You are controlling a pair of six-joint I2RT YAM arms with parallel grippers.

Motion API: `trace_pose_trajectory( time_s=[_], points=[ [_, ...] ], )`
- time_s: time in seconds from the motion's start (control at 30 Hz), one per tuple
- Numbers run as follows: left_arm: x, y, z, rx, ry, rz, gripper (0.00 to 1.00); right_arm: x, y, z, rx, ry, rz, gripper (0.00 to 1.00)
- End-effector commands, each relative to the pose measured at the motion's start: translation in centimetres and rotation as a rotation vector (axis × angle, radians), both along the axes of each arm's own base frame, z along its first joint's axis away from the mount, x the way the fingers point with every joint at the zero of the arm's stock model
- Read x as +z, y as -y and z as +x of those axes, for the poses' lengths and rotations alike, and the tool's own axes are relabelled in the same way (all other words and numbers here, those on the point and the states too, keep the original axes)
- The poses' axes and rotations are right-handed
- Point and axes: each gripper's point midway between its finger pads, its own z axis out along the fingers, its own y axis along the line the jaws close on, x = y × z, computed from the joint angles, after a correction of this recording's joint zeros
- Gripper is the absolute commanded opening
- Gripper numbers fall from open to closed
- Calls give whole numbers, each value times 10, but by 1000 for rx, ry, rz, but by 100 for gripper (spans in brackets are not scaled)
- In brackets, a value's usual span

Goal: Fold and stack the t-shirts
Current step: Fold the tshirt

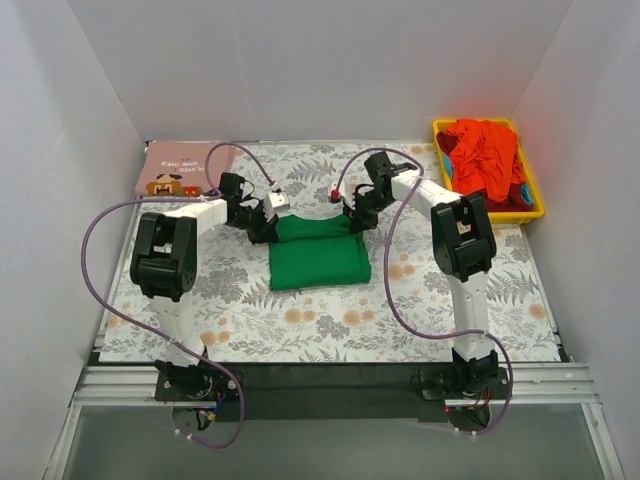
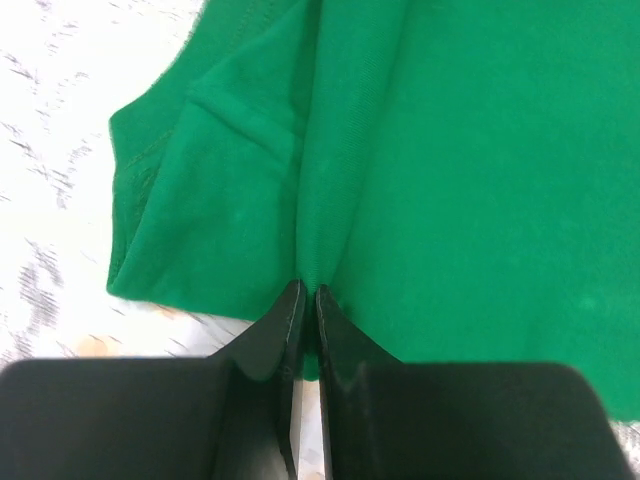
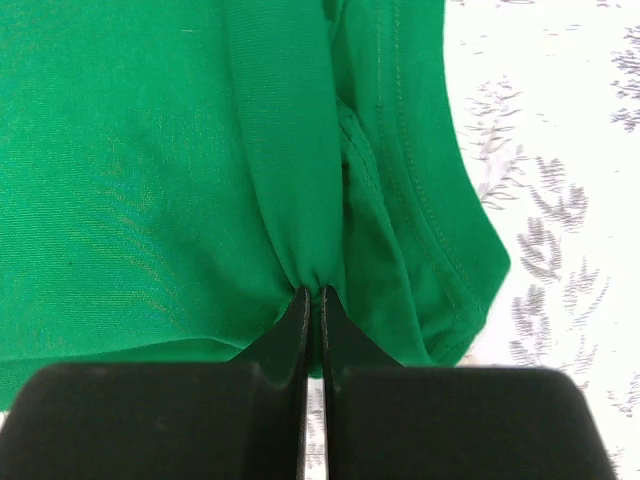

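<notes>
The plain bright green cotton t-shirt (image 1: 318,258) lies flat, apparently folded. The left gripper (image 2: 307,290) and right gripper (image 3: 312,292) each pinch a pleat at its far corners.

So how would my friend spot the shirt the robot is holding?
Find the flowery table cover, then look at its middle. The green t-shirt lies there, pinched by the left pincer and right pincer. It alone is plain green, unlike the pink shirt and the red shirts.
</notes>
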Motion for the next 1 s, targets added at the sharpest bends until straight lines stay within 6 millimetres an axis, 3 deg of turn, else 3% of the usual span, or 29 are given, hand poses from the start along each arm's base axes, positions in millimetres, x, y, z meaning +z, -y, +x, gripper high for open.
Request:
trace_pose_trajectory(
  time_s=[0.0,0.07,0.1,0.2,0.3,0.4,0.47,0.53,0.6,0.67,0.7,0.83,0.93,0.97],
  points=[
    [7,-8,-46,-29,-2,61,0,-1,12,-44,0,-70,-44,1],
    [19,-4,-70,-51,3,53,0,-9,15,-81,24,-124,-57,1],
    [12,-4,-93,-68,-43,52,0,5,11,-91,30,-112,-39,1],
    [27,-6,-120,-83,-33,45,0,15,17,-126,20,-154,-25,1],
    [42,-7,-142,-91,-32,28,0,36,20,-144,7,-150,6,1],
    [64,-4,-144,-94,-12,2,0,61,21,-144,1,-93,35,1],
    [85,0,-131,-62,29,-23,0,77,18,-135,6,-44,54,1],
    [86,1,-112,-33,59,-24,0,81,13,-125,15,-15,58,1],
    [83,1,-93,-19,79,-9,0,65,12,-117,12,-47,33,1],
    [63,1,-80,-6,20,3,0,55,9,-108,9,-60,19,1],
    [63,3,-69,7,19,-5,0,41,10,-105,13,-78,-1,1],
    [39,1,-46,40,22,9,3,21,5,-83,2,-87,-23,1],
    [32,-2,-31,83,24,11,9,12,4,-62,-29,-59,-45,13],
    [31,-3,-29,94,19,16,13,11,4,-57,-43,-55,-47,24]
  ],
)
